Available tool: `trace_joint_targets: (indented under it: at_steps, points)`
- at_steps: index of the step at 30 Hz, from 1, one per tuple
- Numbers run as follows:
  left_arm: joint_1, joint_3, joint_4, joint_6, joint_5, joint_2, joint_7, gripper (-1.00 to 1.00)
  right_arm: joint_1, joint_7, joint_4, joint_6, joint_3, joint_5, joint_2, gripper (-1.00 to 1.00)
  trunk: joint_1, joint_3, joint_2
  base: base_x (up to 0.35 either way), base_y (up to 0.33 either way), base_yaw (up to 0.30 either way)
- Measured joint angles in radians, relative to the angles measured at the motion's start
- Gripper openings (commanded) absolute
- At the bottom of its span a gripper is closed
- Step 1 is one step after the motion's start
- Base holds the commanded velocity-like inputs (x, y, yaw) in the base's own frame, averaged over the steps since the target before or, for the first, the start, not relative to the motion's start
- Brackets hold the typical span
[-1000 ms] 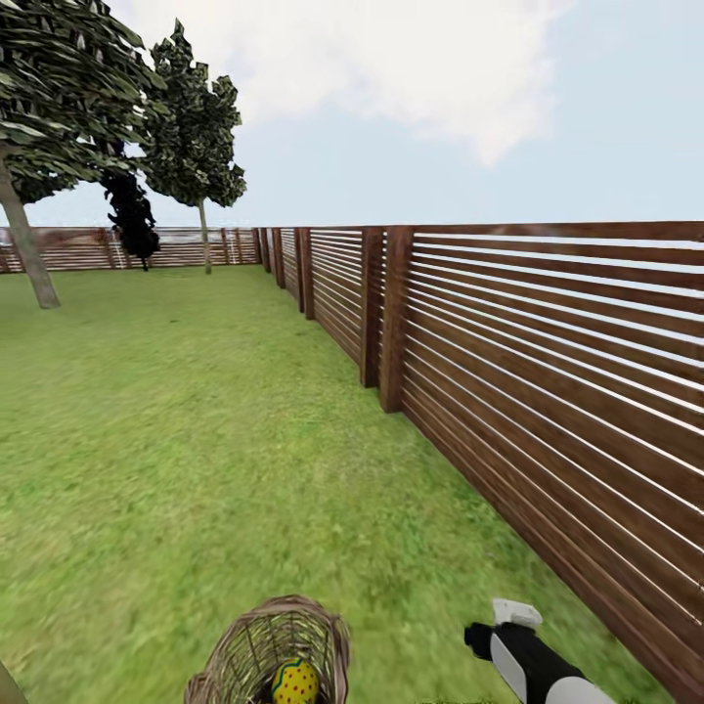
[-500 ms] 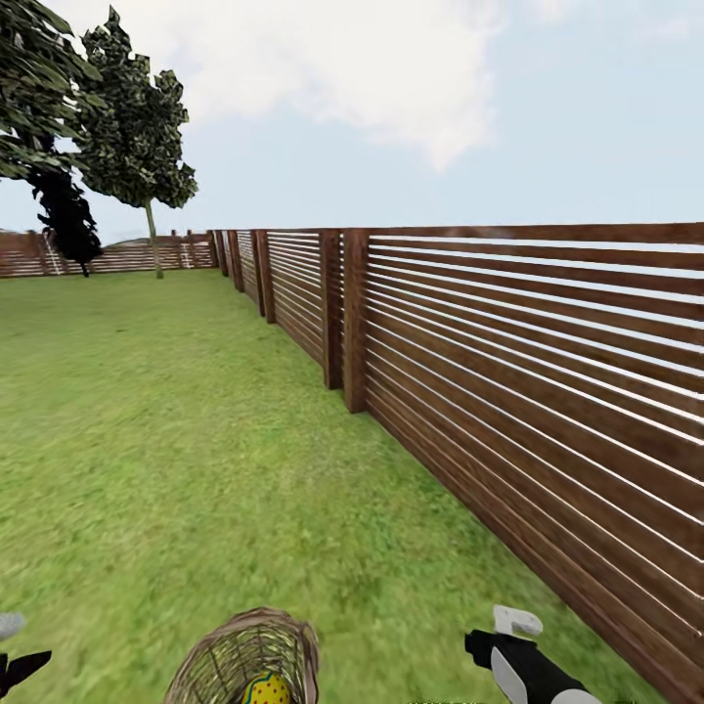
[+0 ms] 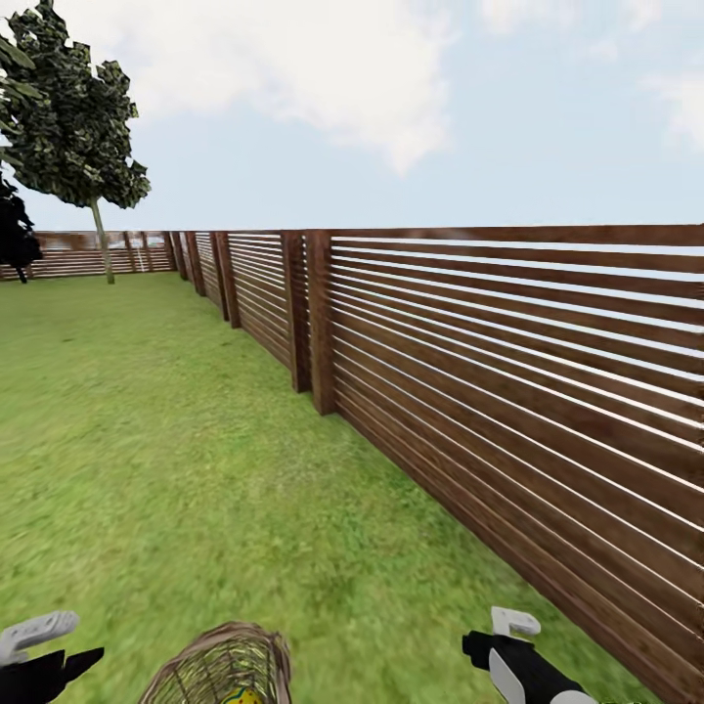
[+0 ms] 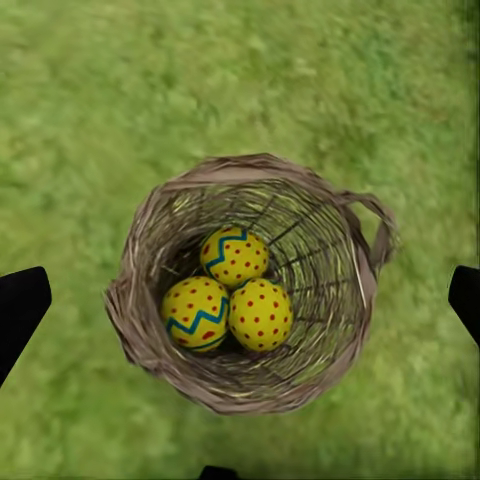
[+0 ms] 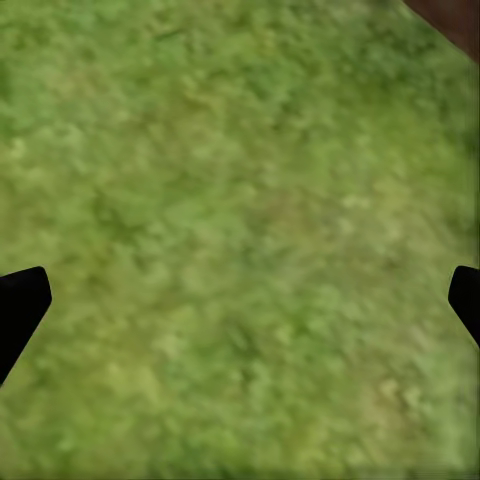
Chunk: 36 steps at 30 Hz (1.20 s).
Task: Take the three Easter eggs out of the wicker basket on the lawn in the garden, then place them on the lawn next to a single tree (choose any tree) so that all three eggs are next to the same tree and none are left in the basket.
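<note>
The wicker basket (image 4: 250,285) stands on the lawn (image 3: 166,440), and its rim (image 3: 223,657) shows at the bottom of the head view. Three Easter eggs lie together inside it: one with a blue-edged zigzag (image 4: 234,255), a second zigzag one (image 4: 195,312) and a red-dotted one (image 4: 261,314). My left gripper (image 4: 243,305) hovers open above the basket, with its black fingertips (image 4: 20,310) spread wider than the rim. My right gripper (image 5: 240,300) is open over bare grass to the basket's right. A tree (image 3: 76,117) with a pale trunk stands far off at the back left.
A dark brown slat fence (image 3: 508,391) runs along the right side and closes the far end of the garden. An all-black tree (image 3: 14,235) shows at the left edge. Open grass stretches from the basket toward the trees.
The head view has swung right, so trees, fence and basket slid left in the picture. My left gripper has come further into the bottom-left corner.
</note>
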Motion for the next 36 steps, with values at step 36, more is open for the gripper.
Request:
trace_joint_targets:
  at_steps: [36]
  points:
    - [-0.104,-0.024,0.220,-0.168,-0.002,-0.174,0.196,1.00,0.009,0.000,0.001,-0.006,0.005,0.002,0.004,1.00,0.000,0.000,0.000,0.014,-0.025,-0.008]
